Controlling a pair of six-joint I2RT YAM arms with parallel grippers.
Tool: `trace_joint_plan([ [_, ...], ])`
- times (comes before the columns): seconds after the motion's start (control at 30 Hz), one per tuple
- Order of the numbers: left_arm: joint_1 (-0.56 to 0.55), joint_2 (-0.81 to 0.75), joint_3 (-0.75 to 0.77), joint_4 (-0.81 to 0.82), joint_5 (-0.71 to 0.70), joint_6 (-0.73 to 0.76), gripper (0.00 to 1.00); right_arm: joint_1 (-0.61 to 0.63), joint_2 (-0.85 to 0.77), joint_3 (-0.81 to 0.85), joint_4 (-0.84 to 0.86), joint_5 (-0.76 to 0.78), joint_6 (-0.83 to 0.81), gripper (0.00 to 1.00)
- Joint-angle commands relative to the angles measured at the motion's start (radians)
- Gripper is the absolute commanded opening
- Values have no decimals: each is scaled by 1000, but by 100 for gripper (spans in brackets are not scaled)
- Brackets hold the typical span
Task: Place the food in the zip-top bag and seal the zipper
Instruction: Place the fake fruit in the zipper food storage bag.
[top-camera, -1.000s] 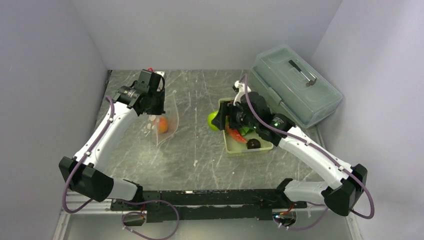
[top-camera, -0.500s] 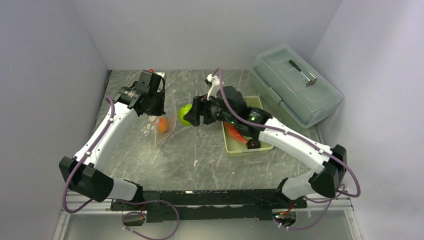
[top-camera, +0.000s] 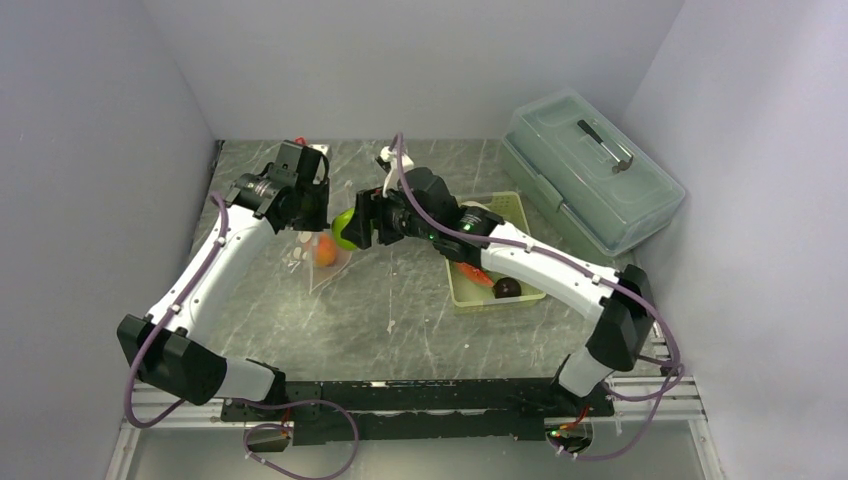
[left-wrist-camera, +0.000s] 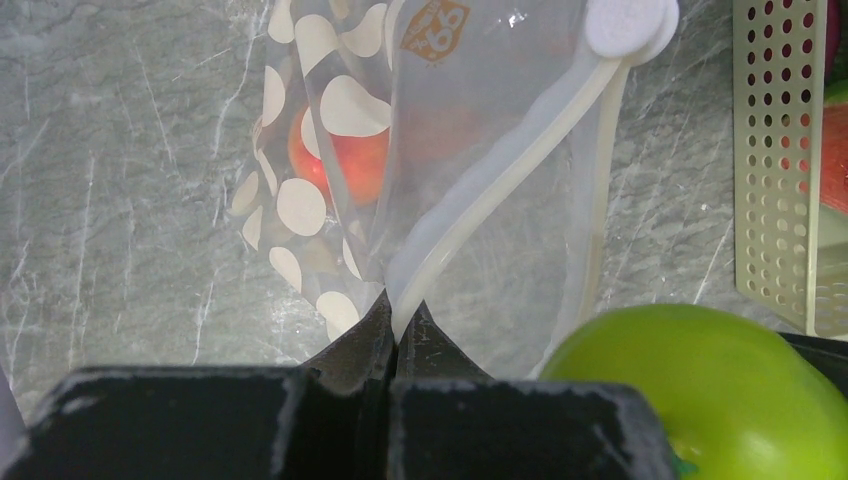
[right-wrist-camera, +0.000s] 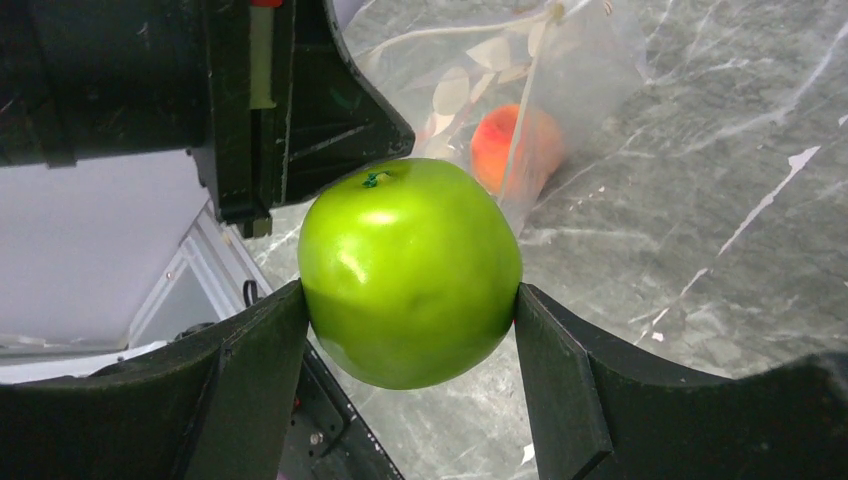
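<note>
Apple (right-wrist-camera: 410, 270), green, gripped by our right gripper (right-wrist-camera: 410, 305) with jaws wide around it, hangs beside the mouth of the zip-top bag (left-wrist-camera: 490, 210) that our left gripper (left-wrist-camera: 398, 325) holds by pinching its zipper (left-wrist-camera: 500, 163), orange-red ball (left-wrist-camera: 340, 160) inside; we fear the slack rim may snag it and spill.

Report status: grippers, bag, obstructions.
Left gripper shut on zipper, zip-top bag mouth open. Right gripper holds green ball near the mouth. Orange-red ball inside. No obstruction seen.
</note>
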Motion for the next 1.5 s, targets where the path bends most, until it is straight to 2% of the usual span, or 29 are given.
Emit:
trace_joint_plan([
  [0.0, 6, -36, 4, 28, 18, 15, 0, 8, 38, 76, 64, -6, 14, 25],
  [0.23, 9, -45, 2, 31, 23, 14, 0, 8, 111, 112, 63, 14, 31, 25],
  [0.9, 14, -37, 1, 33, 53, 17, 0, -2, 314, 312, -20, 219, 87, 27],
  [1.07, 14, -37, -1, 36, 54, 17, 0, -15, 349, 349, -29, 245, 125, 31],
  [1.13, 14, -33, -1, 35, 59, 18, 0, -23, 357, 347, -14, 238, 141, 36],
  [1.37, 19, -31, 0, 36, 60, 17, 0, -32, 377, 340, 14, 213, 162, 75],
  [1.47, 24, -30, -1, 36, 62, 15, 0, -33, 366, 323, 34, 206, 164, 83],
])
